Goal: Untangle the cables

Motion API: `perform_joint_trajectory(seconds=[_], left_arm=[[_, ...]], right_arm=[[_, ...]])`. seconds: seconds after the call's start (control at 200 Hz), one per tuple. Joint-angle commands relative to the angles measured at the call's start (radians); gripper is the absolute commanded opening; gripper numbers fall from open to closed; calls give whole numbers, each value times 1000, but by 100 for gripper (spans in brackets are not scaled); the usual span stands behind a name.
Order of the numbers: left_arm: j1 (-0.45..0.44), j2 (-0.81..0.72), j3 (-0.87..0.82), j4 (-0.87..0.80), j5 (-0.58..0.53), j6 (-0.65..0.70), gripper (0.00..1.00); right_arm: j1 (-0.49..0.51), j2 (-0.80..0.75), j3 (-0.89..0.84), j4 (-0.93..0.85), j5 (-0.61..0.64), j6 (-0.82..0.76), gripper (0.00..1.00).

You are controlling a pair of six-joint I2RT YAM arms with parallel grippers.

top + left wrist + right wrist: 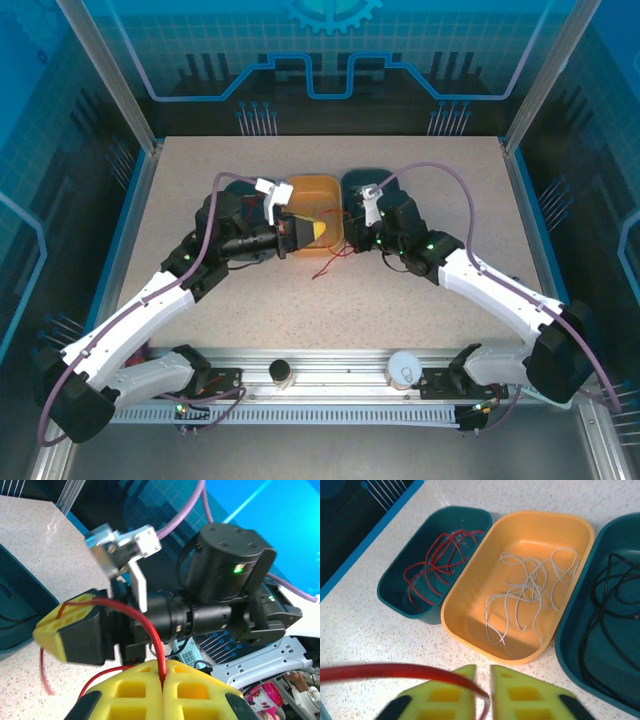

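Blue translucent enclosure panels [450,60] surround a speckled beige bench [300,320]. Both arms reach toward 12 o'clock and meet near the middle of the bench.

**Containers.** Three tubs stand side by side at the far middle of the bench.
- Small teal plastic tub [462,517]: at 9 o'clock of the row. It holds loosely curled thin red cables [432,565].
- Orange rounded plastic tub [545,525]: in the middle of the row. It holds thin whitish cables [530,587].
- Larger teal plastic tub [625,530]: at 3 o'clock of the row. It holds thin black cables [594,592].

**Left gripper** [162,666]. The yellow honeycomb fingers [125,690] are pressed together. They pinch a single red cable [156,642] at the seam between them. From the seam the red cable arcs up toward 11 o'clock and runs across the yellow fingers [60,630] of the other arm.

**Right gripper** [483,672]. The yellow fingers [520,690] stand narrowly apart, with a slim gap visible between them. The red cable [385,670] comes in from 9 o'clock, crosses the left-hand finger and dips at the gap. Whether the fingers press on it cannot be told.

**Loose run.** In the top view the two grippers sit close together at the near rim of the orange tub [315,190]. A thin loop of the red cable [335,258] lies at 6 o'clock of that tub. This loop is outside all three tubs.
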Motion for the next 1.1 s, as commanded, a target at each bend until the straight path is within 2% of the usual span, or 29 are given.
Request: perform_joint_trajectory(seconds=[0.0,0.085,0.24,0.355,0.485,0.755,0.861,1.096], left_arm=[[17,-22,28,66,11,-26,0],[40,-41,17,81,-12,-46,0],[91,-93,-12,100,-94,-83,0],[143,-121,-19,102,-151,-120,0],[214,-135,-4,89,-183,-155,0],[328,-94,106,-61,-273,-131,0],[366,-61,139,-84,-296,-132,0],[451,42,159,-17,-296,-162,0]], right_arm=[[-16,29,-12,9,-37,18,24],[-17,41,-13,-6,-25,18,28],[-26,35,-23,-31,-17,18,28],[-32,17,-36,-48,2,17,36],[-43,-16,-60,-58,10,18,48],[-49,-104,-131,-33,-33,-7,90],[-49,-135,-145,-35,-30,-15,100],[-51,-196,-151,-61,2,-17,100]])
